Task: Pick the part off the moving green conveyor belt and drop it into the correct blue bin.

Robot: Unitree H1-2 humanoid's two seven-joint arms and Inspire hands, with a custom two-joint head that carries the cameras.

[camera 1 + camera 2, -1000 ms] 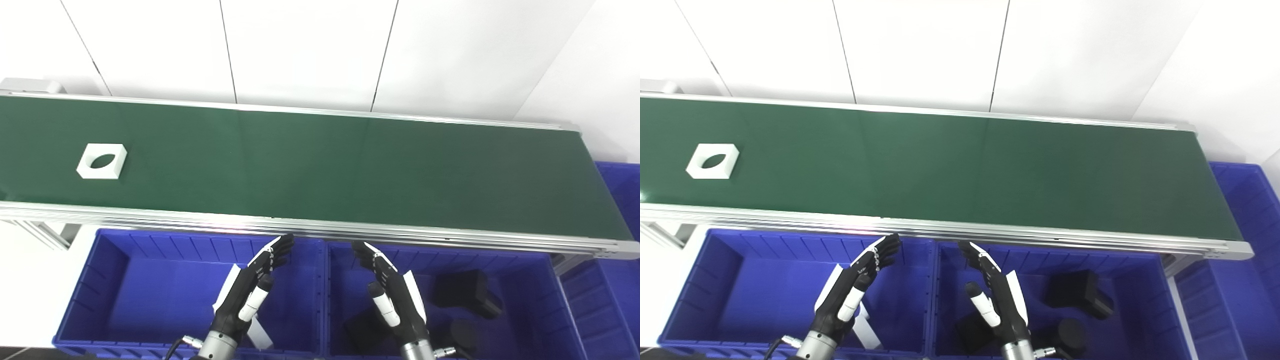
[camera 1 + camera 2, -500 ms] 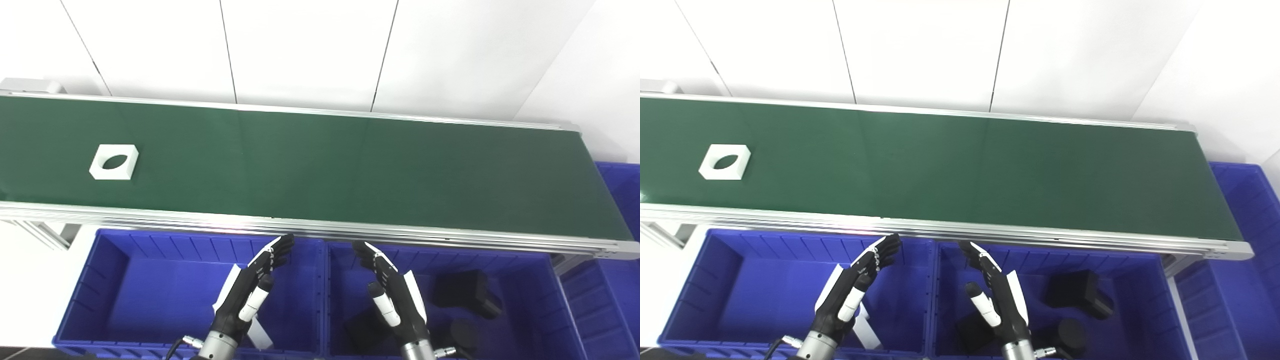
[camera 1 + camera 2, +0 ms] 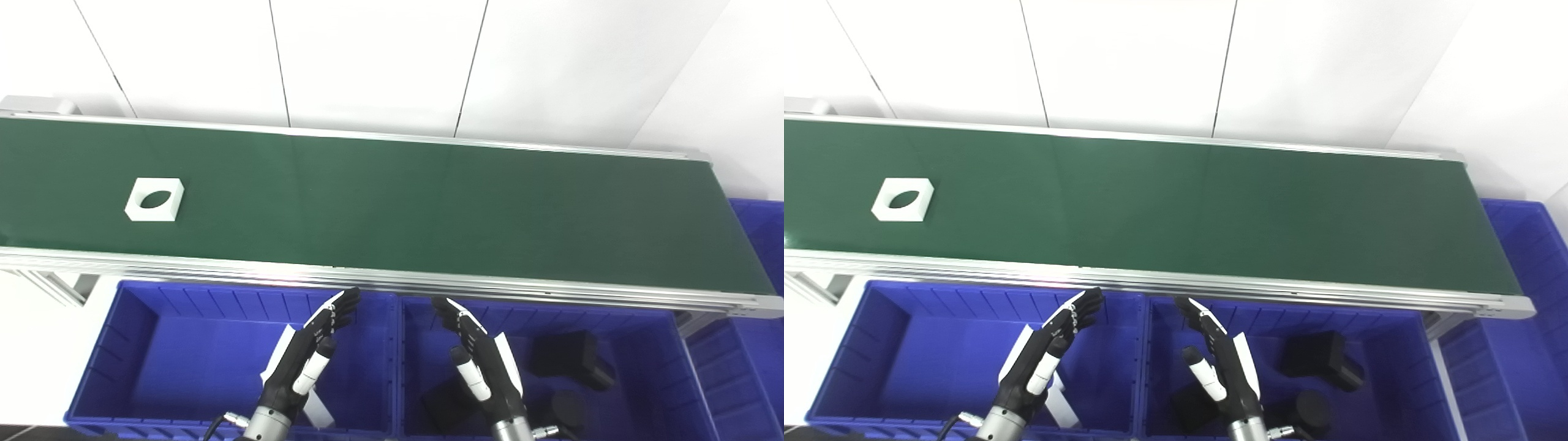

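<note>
Both the left hand [image 3: 306, 361] and right hand [image 3: 481, 361] hover open, empty; far left ahead, the white part [image 3: 154, 199] lies flat, hole upward, on the green belt [image 3: 429, 202].

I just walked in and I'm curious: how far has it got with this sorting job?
Black parts already lie in the right blue bin. Nothing is in hand: the left hand and right hand hover open over the bins. The white part rides the green belt, not yet picked or dropped.
</note>
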